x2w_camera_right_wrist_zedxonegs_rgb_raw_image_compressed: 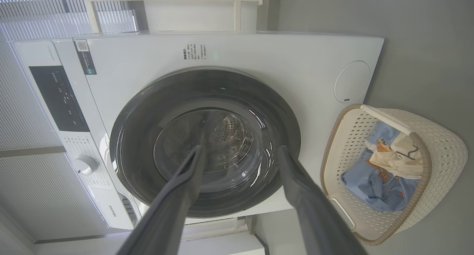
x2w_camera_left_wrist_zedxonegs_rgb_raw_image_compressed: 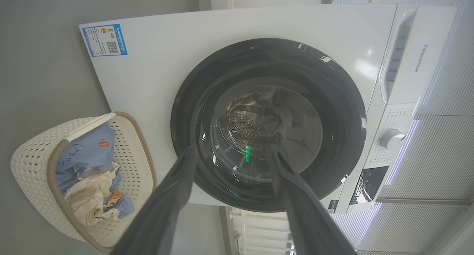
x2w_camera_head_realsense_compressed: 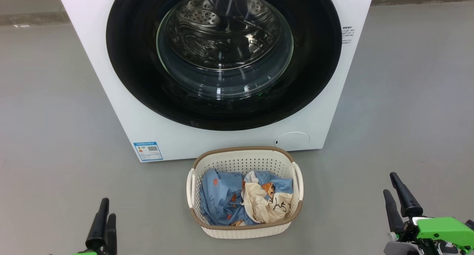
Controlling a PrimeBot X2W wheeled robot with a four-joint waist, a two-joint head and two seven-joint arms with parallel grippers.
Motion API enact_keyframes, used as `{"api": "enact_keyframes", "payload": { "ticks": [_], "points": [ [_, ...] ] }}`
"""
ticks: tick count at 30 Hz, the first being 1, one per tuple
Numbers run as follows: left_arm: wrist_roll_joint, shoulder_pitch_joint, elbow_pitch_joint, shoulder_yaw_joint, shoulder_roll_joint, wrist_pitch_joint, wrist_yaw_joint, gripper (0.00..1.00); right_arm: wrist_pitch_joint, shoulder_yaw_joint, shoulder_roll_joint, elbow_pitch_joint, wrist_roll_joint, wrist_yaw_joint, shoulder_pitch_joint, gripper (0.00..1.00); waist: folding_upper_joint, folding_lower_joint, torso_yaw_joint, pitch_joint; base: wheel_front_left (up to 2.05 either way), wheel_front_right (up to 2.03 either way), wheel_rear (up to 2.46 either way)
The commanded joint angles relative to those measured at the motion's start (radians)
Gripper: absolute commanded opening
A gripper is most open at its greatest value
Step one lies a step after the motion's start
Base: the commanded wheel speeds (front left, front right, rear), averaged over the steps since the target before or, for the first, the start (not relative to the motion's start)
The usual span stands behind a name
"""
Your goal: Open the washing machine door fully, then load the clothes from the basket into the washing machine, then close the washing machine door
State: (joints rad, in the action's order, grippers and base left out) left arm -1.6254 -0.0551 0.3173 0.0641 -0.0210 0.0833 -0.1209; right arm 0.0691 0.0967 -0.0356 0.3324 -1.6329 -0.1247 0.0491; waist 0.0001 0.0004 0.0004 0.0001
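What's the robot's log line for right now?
washing machine door: shut | clothes: in basket | left gripper: open, empty | right gripper: open, empty

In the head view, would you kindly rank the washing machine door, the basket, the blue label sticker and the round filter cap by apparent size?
1. washing machine door
2. basket, which is nearer the camera
3. round filter cap and blue label sticker: too alike to rank

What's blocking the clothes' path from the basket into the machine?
The washing machine door is shut, closing off the washing machine just beyond the basket. The clothes lie uncovered in the basket; nothing else visible stands between.
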Motion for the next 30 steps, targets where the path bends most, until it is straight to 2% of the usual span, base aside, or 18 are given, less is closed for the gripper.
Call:
{"api": "enact_keyframes", "payload": {
  "ticks": [1, 13, 20, 30],
  "points": [
    [0.005, -0.043, -0.033, -0.002, -0.012, -0.011, -0.002, 1.00, -0.008, -0.005, -0.011, -0.034, -0.004, -0.001, 0.043, 1.00, -0.0001, -0.0003, 0.000, 0.001, 0.00, 0.00, 0.00],
    [0.014, -0.062, -0.054, -0.020, -0.016, -0.048, -0.003, 1.00, -0.025, -0.020, -0.012, -0.070, -0.003, -0.002, 0.059, 1.00, -0.0001, -0.0003, 0.000, 0.003, 0.00, 0.00, 0.00],
    [0.034, -0.071, -0.068, -0.036, -0.024, -0.068, -0.003, 1.00, -0.041, -0.044, -0.024, -0.096, 0.038, -0.002, 0.068, 1.00, -0.0001, -0.0003, 0.001, 0.003, 0.00, 0.00, 0.00],
    [0.120, -0.083, -0.088, -0.070, -0.049, -0.100, -0.004, 1.00, -0.090, -0.110, -0.061, -0.125, 0.103, -0.003, 0.084, 1.00, -0.0001, -0.0003, 0.002, 0.004, 0.00, 0.00, 0.00]
  ]
}}
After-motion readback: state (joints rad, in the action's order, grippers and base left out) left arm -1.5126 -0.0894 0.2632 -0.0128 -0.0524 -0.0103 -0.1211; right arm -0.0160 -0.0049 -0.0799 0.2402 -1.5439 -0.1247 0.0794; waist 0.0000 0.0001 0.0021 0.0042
